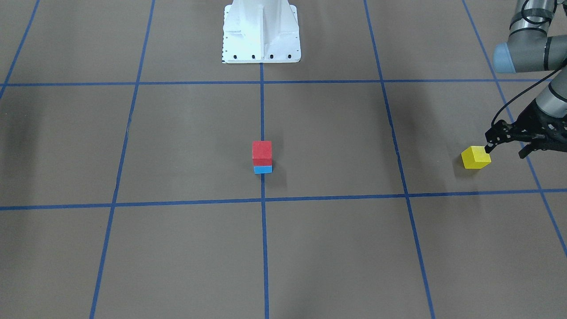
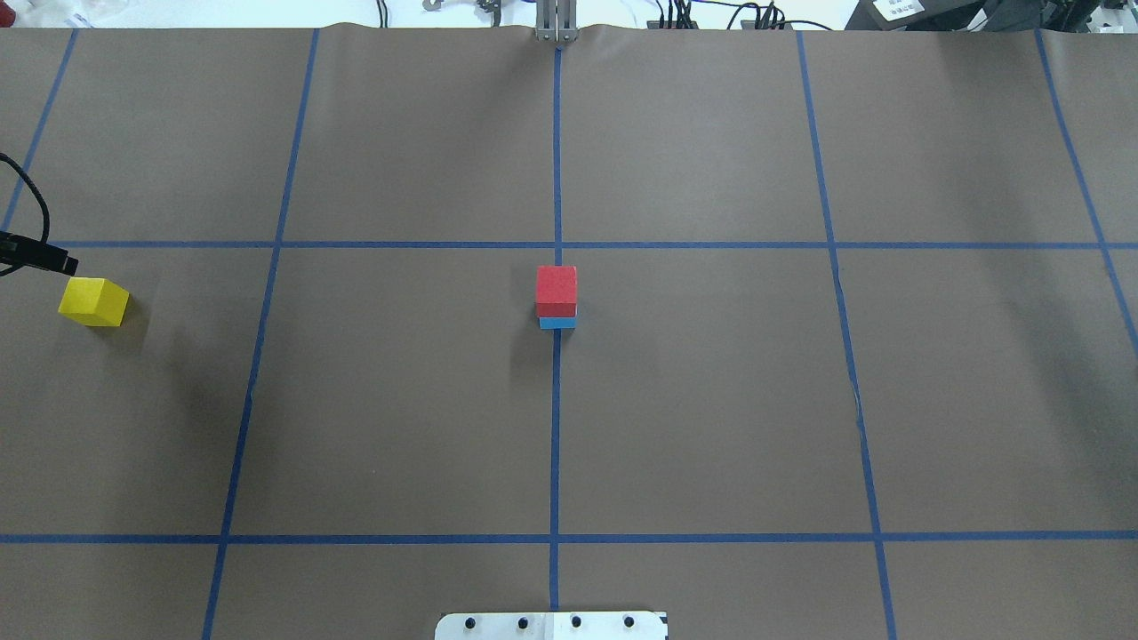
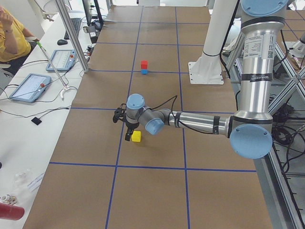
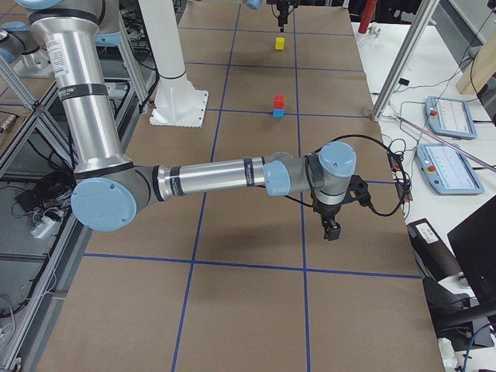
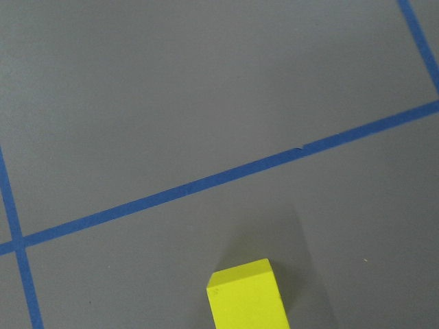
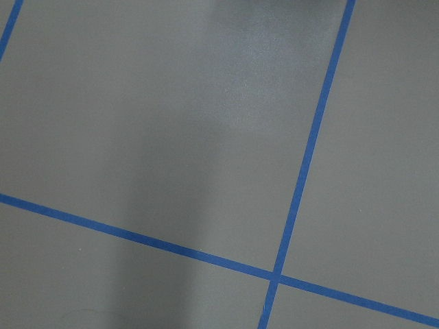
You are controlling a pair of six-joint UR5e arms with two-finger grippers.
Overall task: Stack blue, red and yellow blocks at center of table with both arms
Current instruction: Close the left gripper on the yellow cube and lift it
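A red block [image 1: 262, 150] sits on a blue block [image 1: 262, 169] at the table's center; the stack also shows in the overhead view, red [image 2: 556, 286] on blue [image 2: 557, 323]. A yellow block [image 1: 476, 157] lies alone on the table far to my left [image 2: 93, 301]. My left gripper [image 1: 505, 150] is open and empty, low over the table right beside the yellow block, with its fingertips above the block's top. The left wrist view shows the yellow block [image 5: 247, 298] at the bottom. My right gripper [image 4: 333, 229] hangs over bare table far right; I cannot tell whether it is open.
The white robot base [image 1: 261, 31] stands at the table's middle rear edge. Blue tape lines [image 2: 556, 400] grid the brown table. Tablets [image 3: 29, 87] and an operator [image 3: 12, 33] are beyond the table's far side.
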